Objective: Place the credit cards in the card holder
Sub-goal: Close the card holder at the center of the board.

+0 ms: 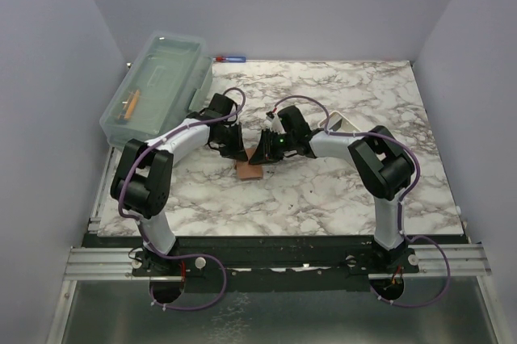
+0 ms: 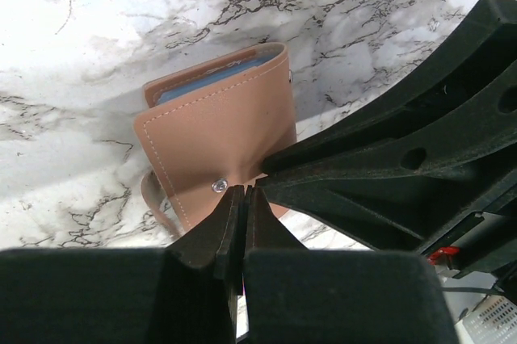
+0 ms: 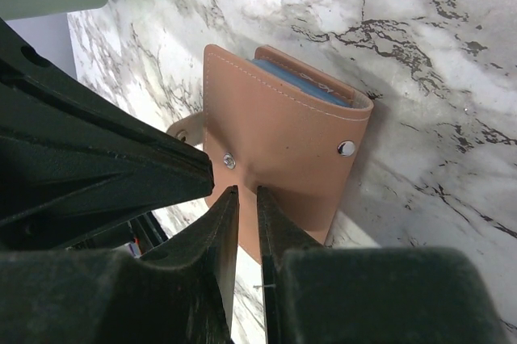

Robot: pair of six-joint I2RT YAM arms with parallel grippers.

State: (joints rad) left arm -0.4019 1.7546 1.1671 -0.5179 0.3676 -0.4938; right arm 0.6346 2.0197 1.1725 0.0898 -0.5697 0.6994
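Observation:
The reddish-brown leather card holder [image 1: 248,169] lies on the marble table between both grippers. A light blue credit card [image 2: 212,81] shows at its far edge, tucked under the cover [image 3: 300,79]. My left gripper [image 2: 244,191] is shut with nothing between its fingers. Its tips rest on the card holder [image 2: 212,130] beside a metal snap stud. My right gripper [image 3: 242,190] has its jaws a narrow slit apart, and the table shows through the slit. Its tips touch the cover of the card holder [image 3: 283,138], meeting the left gripper's tips. In the top view the left gripper [image 1: 235,148] and the right gripper [image 1: 269,153] face each other.
A clear plastic lidded box [image 1: 158,86] stands at the back left with an orange item inside. A red and blue pen [image 1: 229,59] lies against the back wall. A white tray [image 1: 343,123] sits behind the right arm.

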